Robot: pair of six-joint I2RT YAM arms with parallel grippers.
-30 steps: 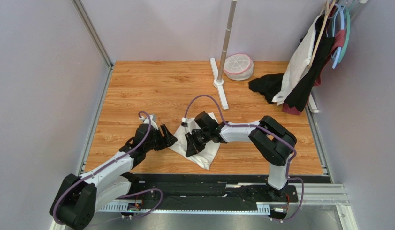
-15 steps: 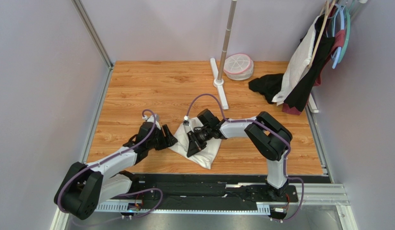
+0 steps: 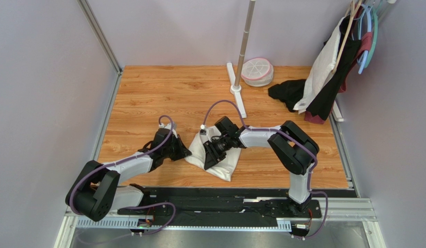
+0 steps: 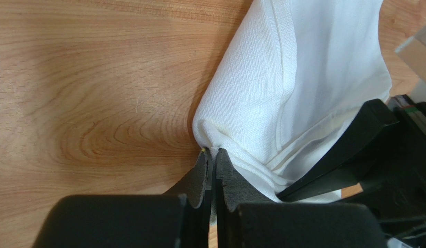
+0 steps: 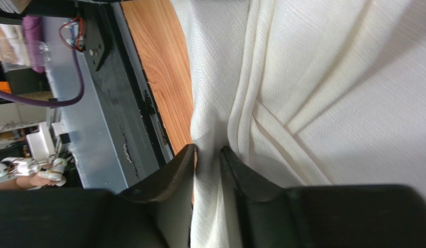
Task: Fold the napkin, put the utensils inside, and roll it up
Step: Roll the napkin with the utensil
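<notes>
The cream-white napkin (image 3: 226,165) lies crumpled in folds on the wooden table near its front edge. My left gripper (image 3: 185,153) is low at the napkin's left corner and is shut on a pinch of the cloth (image 4: 303,77), its tips (image 4: 213,151) pressed together. At the front-left edge of the napkin, my right gripper (image 3: 209,157) has its jaws a little apart, with a loose fold of napkin (image 5: 354,77) running between the fingers (image 5: 207,150). The utensils are out of view.
A grey pole on a white stand (image 3: 239,77) and a round pink-rimmed dish (image 3: 257,71) are at the back. A black cloth (image 3: 287,93) and garments on hangers (image 3: 334,62) fill the back right. The black rail (image 3: 215,202) borders the near edge.
My left gripper has slid right to the napkin's left corner and shut on it. The right gripper's jaws have parted from their grip on the cloth.
</notes>
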